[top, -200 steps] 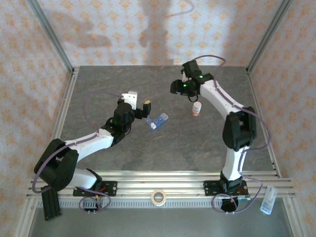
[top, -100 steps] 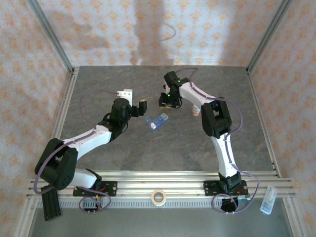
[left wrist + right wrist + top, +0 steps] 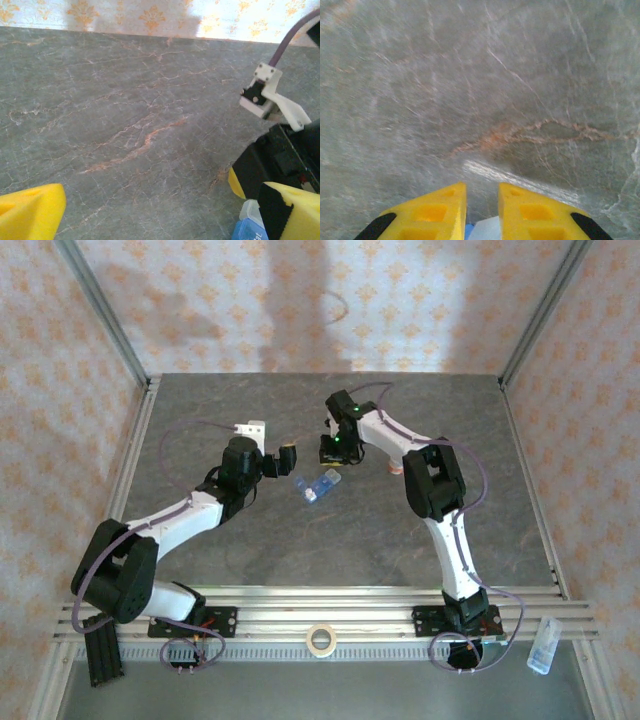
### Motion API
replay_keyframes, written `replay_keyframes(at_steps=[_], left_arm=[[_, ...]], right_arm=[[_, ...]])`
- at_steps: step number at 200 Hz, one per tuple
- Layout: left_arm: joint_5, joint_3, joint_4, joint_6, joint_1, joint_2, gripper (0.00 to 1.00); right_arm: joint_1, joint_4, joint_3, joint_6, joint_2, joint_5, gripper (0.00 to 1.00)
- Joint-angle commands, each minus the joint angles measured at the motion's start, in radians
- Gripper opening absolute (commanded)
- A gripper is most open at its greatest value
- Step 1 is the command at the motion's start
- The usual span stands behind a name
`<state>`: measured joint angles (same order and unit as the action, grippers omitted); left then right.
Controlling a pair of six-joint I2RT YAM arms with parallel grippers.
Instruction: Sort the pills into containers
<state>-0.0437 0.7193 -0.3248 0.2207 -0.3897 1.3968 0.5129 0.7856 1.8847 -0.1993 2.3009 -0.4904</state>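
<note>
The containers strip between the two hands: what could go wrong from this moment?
1. The left hand and the right hand both sit close to the containers, very near each other in the left wrist view; they might collide.
2. The right hand's fingers leave a narrow gap above the strip's pale end, so they may push the strip instead of gripping it.
3. The white bottle stands right beside the right arm; a swing could tip it.

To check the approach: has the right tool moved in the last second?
Yes. The right tool has moved left: it was well right of the containers, and now it hangs at their far, pale end.
</note>
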Motion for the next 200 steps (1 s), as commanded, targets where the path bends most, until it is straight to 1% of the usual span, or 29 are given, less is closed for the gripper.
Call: replay_keyframes(at_steps=[1,18,74,143,150,159,173,182,200], left_arm=[[-0.028,0.025,-0.012,0.025,0.009,0.019,1.0],[-0.034,0.029,-0.02,0.029,0.011,0.025,1.0],[-0.058,0.041,-0.04,0.046,0.012,0.047,1.0],[-0.067,0.048,-0.055,0.05,0.015,0.065,1.0],[-0.069,0.049,-0.054,0.05,0.015,0.069,1.0],[-0.07,0.054,-0.054,0.051,0.017,0.073,1.0],[-0.073,0.06,-0.051,0.05,0.017,0.079,1.0],[-0.075,0.063,-0.049,0.05,0.018,0.082,1.0],[-0.079,0.067,-0.045,0.051,0.02,0.086,1.0]], right_arm=[[0.004,0.028,-0.053,0.014,-0.049,0.015,0.22],[0.005,0.025,-0.096,0.019,-0.081,0.018,0.2],[0.008,-0.033,-0.27,0.003,-0.195,0.001,0.2],[0.08,-0.129,-0.514,-0.039,-0.347,-0.005,0.22],[0.084,-0.133,-0.526,-0.043,-0.364,0.002,0.24],[0.084,-0.138,-0.541,-0.05,-0.389,0.028,0.3],[0.085,-0.142,-0.558,-0.053,-0.438,0.095,0.47],[0.084,-0.148,-0.567,-0.052,-0.463,0.118,0.54],[0.084,-0.173,-0.583,-0.05,-0.503,0.128,0.61]])
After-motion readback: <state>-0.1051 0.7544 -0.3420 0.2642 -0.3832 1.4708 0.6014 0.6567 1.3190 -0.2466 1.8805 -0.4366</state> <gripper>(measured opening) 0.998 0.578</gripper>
